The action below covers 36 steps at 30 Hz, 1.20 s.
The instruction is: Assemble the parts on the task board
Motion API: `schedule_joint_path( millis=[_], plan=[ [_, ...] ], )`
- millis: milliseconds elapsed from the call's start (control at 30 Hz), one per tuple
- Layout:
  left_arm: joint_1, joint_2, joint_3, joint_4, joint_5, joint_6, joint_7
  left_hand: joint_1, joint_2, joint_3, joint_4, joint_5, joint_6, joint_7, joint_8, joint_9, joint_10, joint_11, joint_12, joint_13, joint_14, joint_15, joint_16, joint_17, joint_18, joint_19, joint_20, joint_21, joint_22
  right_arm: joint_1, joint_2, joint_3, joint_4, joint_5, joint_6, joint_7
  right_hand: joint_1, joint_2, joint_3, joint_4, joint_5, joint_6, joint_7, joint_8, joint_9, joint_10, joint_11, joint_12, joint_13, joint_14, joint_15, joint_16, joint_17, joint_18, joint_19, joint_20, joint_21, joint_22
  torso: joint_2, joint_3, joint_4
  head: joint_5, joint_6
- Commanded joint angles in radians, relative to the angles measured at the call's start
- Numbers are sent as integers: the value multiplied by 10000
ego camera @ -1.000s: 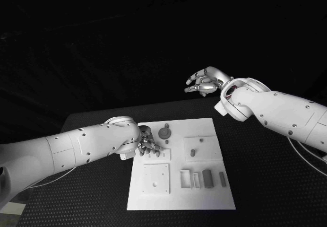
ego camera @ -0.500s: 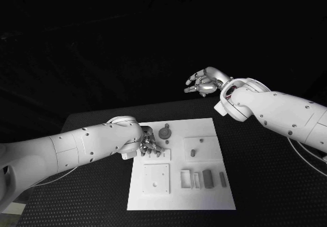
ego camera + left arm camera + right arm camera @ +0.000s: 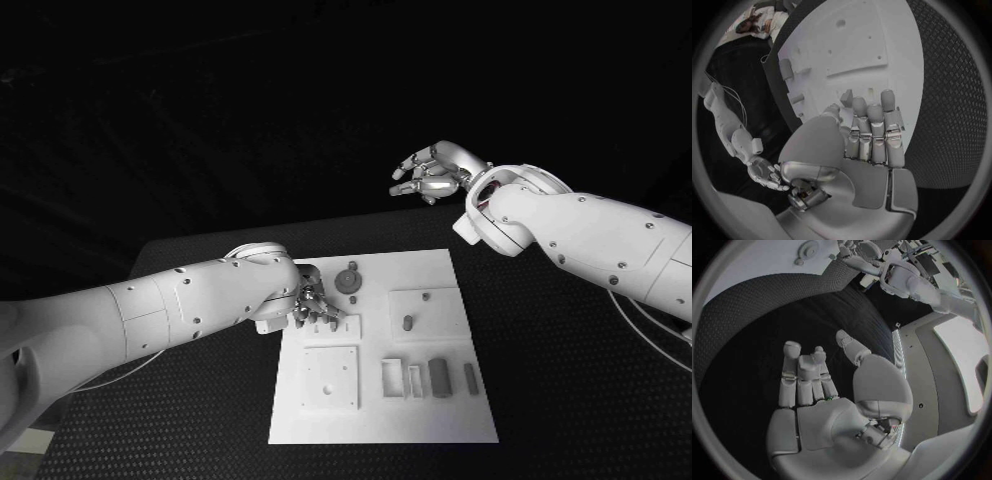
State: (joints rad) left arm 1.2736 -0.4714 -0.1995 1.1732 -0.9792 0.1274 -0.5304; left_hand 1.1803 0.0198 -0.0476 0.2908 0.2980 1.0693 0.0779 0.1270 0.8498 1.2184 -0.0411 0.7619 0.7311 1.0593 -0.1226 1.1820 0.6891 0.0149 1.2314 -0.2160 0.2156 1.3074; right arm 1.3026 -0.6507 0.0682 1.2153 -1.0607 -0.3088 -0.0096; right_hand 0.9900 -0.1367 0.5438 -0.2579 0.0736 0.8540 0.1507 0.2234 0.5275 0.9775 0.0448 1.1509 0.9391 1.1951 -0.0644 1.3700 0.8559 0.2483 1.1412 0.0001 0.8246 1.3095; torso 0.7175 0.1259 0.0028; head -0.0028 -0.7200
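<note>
Several parts: small grey pieces are seen on the task board point(image 3: 433, 420), among them a round part point(image 3: 348, 282) toward 12 o'clock, an oblong part point(image 3: 408, 322) in a raised square block right of centre, and a dark upright part point(image 3: 440, 378) with a slim one point(image 3: 470, 378) beside it toward 4 o'clock.
Board position: the white task board is laid in the middle of the black counter point(image 3: 577, 400), its long side running from 12 to 6 o'clock.
Board features: a square plate point(image 3: 330, 377) with small holes is set toward 7 o'clock, and two open slots point(image 3: 402, 378) are found between it and the dark upright part.
Left hand: the left hand point(image 3: 315, 306) is held over the board's 10 o'clock corner, fingers bent and close together, pointing down at the board; nothing is seen in it. Contact with the board cannot be told. In the left wrist view point(image 3: 870, 137) the fingertips are placed just beside a small grey part point(image 3: 846, 96).
Right hand: the right hand point(image 3: 430, 172) is raised well beyond the counter's far edge at 1 o'clock, fingers loosely curled and apart, with nothing held; its bare palm is shown in the right wrist view point(image 3: 826, 390).
</note>
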Motion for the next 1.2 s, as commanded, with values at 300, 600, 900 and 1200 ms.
schedule_joint_path(
  millis=[300,600,900,1200],
  plan=[
    [7,164,3,-195,-41,573,77,318,-54,-73,-17,-40,36,-17,-17,-119,-5,63,85,39,-87,-21,109,-39,-120,74,-39,-27,232,-5,17,5,0,0,134,22,-5,70,-37,-7,23,-2,64,-60,-14,-49,-12,61,-20,-73,-17,20,15,135,-15,-68,-68,147,2,2,-3,3,-14],
    [7,161,3,-243,87,517,195,1320,66,39,-63,-9,147,-47,88,-268,-13,38,143,32,-106,-15,204,-126,-144,67,-33,-7,233,-5,23,5,-9,0,157,9,-16,71,-42,-1,22,-2,65,-61,-16,-49,-11,63,-21,-73,-17,21,15,135,-14,-67,-69,147,-3,3,0,6,-22],
    [10,157,5,-307,1182,373,218,2397,67,1430,-146,-721,293,-97,274,-390,41,-10,190,-1,-87,-4,318,-250,-144,86,-19,18,242,-5,27,5,-30,0,162,5,-24,69,-47,4,21,-4,65,-62,-19,-48,-10,67,-23,-71,-16,24,16,135,-12,-66,-68,148,-2,2,-1,16,-24],
    [11,134,7,-367,2120,369,206,3029,72,1703,-522,-572,279,-97,348,-439,-1,-12,244,25,-136,5,398,-291,-149,31,-3,72,248,-5,22,5,-55,0,165,5,-36,65,-53,11,20,-5,66,-63,-21,-47,-9,70,-24,-71,-15,25,16,135,-11,-65,-67,149,0,1,5,17,-31]
  ],
)
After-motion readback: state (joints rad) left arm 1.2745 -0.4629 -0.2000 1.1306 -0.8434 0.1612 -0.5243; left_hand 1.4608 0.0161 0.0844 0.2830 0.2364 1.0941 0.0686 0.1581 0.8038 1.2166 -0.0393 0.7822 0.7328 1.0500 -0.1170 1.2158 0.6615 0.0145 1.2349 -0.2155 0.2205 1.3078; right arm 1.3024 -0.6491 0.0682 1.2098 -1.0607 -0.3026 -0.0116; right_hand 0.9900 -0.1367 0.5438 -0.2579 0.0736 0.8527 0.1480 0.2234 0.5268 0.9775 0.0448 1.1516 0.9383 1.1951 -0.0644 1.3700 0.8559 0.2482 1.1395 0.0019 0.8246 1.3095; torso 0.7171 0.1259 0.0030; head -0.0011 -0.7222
